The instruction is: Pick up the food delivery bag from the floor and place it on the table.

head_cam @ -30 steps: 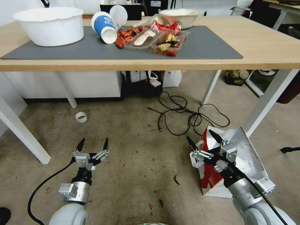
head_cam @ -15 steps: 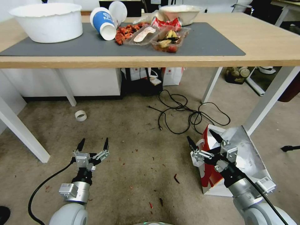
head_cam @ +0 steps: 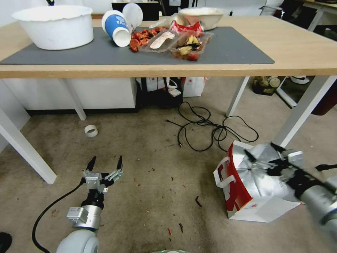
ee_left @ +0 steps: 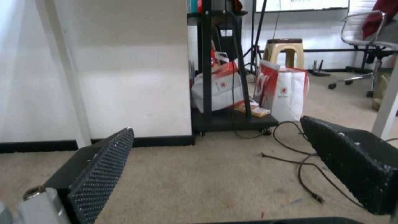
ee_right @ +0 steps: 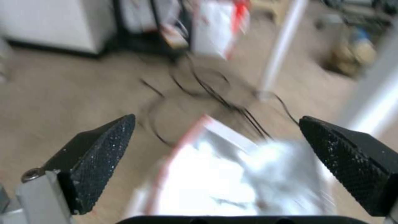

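Hovering lower right, our right gripper point(head_cam: 264, 154), fingers wide, over the boxy red-and-white foil-lined delivery bag point(head_cam: 245, 184); our left gripper point(head_cam: 105, 163) lower left, fingers wide.

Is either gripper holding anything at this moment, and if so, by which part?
Nothing is held. The right gripper hangs open above the foil mouth of the food delivery bag; the left gripper is open over the floor.
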`<state>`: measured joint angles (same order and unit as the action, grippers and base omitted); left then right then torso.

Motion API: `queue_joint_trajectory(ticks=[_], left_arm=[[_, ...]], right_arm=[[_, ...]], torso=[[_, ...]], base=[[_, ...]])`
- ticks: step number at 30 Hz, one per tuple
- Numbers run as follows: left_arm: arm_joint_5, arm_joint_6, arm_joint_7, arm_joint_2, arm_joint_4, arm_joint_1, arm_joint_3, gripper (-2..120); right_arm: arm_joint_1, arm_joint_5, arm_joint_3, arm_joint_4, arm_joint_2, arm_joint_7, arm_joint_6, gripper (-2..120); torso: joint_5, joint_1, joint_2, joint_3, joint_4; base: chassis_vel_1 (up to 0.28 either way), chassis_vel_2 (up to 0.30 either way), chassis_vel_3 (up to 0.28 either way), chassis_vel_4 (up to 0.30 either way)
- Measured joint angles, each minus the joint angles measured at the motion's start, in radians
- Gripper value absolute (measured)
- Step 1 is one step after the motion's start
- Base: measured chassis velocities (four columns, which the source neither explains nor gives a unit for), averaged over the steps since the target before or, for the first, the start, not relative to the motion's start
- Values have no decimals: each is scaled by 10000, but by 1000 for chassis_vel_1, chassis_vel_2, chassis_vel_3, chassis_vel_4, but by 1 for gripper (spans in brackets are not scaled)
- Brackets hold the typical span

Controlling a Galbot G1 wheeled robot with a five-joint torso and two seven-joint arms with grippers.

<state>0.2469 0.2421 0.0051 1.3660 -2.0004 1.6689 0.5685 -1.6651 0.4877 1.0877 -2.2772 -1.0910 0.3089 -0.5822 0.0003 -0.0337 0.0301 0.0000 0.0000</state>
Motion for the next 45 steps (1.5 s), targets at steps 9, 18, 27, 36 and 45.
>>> queue_joint_trajectory(ticks=[9,18,27,36,45], left_arm=[[-297,-96,-19,100,-120,125,-266,100],[-348,-104,-31,156,-199,122,-279,100],[-446,-106,-36,234,-173,156,-261,100],[-619,-106,-41,340,-112,171,-328,100],[-698,-107,-41,362,-79,171,-391,100]], right_arm=[[890,571,177,2022,2138,-645,-1457,100],[2573,-57,-1060,4497,2902,-659,-1435,100],[3538,-73,-1936,5794,2774,-547,-1393,100],[3986,12,-2644,6344,2528,-460,-1380,100],[4170,-422,-2930,6929,2202,-134,-1375,100]], torso=[[0,-3,14,0,1],[0,-5,23,0,1],[-4,-5,29,0,0],[-4,-5,34,0,1],[-3,-6,36,0,0]], base=[[0,0,0,0],[0,0,0,0],[0,0,0,0],[0,0,0,0],[0,0,0,0]])
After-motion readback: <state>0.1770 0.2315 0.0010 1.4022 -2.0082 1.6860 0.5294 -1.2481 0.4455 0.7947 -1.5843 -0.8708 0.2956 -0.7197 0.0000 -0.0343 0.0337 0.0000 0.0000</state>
